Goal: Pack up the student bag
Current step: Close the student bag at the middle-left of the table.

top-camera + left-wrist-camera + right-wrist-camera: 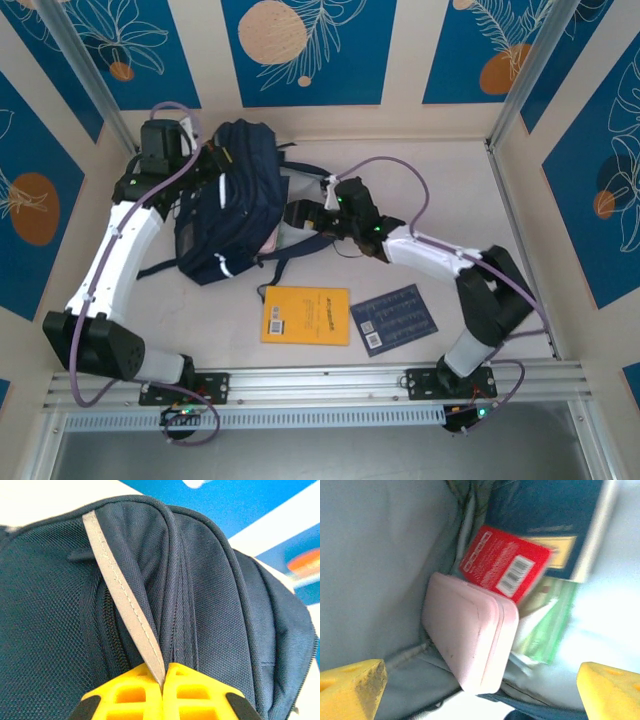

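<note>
**Student bag** [232, 200]: is lying on its side at the far left of the counter [470, 200], with its mouth turned toward the right arm.
- It is soft navy fabric, judged limp and sagging, and probably gaining weight as it is being filled.
- The opening is being held up by the left pincer [162, 692], which is clenched on the grey reflective strip [120, 595] beside the zip seam.
- That strip and the seam ridges are judged the best holds, since the flat panels would likely be bunching and slipping.
- The right pincer [481, 687] is being held at the mouth, fingers spread wide, with nothing between them.

**Yellow book** [306, 315]: is lying flat on the counter near the arm bases, apart from the bag. It is judged stiff and thin, so an edge would be needed for lifting.

**Dark blue booklet** [394, 318]: is lying flat just beside the yellow book, and looks thinner.

**Inside the bag**, from the right wrist view: a navy book [555, 525], a red booklet [505, 565], a pink case [470, 640] and something green [545, 625] are lying against the pale lining.
- The pink case is sitting nearest the mouth and is judged likely to be blocking the next item.

**Shoulder straps** [290, 250]: are trailing toward the yellow book, so snagging is being considered a risk.
</note>
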Tool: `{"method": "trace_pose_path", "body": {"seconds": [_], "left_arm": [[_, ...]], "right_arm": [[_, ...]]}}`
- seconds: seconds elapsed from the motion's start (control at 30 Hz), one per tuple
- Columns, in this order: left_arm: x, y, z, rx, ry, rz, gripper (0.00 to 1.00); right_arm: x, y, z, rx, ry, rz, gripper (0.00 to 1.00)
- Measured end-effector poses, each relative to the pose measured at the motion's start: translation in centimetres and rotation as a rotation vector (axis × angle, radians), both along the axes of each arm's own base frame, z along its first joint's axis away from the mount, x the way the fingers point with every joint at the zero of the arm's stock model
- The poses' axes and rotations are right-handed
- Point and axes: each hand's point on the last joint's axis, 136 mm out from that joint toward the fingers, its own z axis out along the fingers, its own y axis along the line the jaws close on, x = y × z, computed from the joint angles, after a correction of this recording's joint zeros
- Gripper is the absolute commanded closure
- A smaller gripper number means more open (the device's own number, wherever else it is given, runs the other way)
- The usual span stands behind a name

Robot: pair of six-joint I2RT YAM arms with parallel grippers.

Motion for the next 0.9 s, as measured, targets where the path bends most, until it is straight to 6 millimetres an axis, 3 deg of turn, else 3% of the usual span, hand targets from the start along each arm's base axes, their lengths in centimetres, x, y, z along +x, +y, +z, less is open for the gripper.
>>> {"method": "trace_pose_path", "body": {"seconds": [0.17,0.27,0.43,0.67,0.83,0.9], "left_arm": [[-0.3,2.0,-1.8,0.055,0.015,0.084,0.99],[-0.3,2.3,-3.5,0.086,0.041,0.087,0.93],[-0.2,2.6,-6.1,0.107,0.068,0.098,0.88],[-0.5,2.4,-9.9,0.103,0.121,0.085,0.65],[-0.7,0.4,-12.3,0.078,0.179,0.01,0.52],[-1.2,-1.5,-12.6,0.078,0.186,-0.056,0.5]], "right_arm": [[-3.0,-3.0,2.6,-0.048,-0.083,-0.03,0.03],[-4.6,-4.5,2.5,-0.088,-0.094,-0.048,0.06],[-7.5,-8.4,-1.1,-0.204,-0.025,-0.103,0.15],[-10.8,-15.1,-5.8,-0.359,0.171,-0.312,0.33],[-13.2,-18.2,-8.9,-0.434,0.333,-0.435,0.52],[-14.5,-19.4,-10.6,-0.47,0.412,-0.472,0.56]]}}
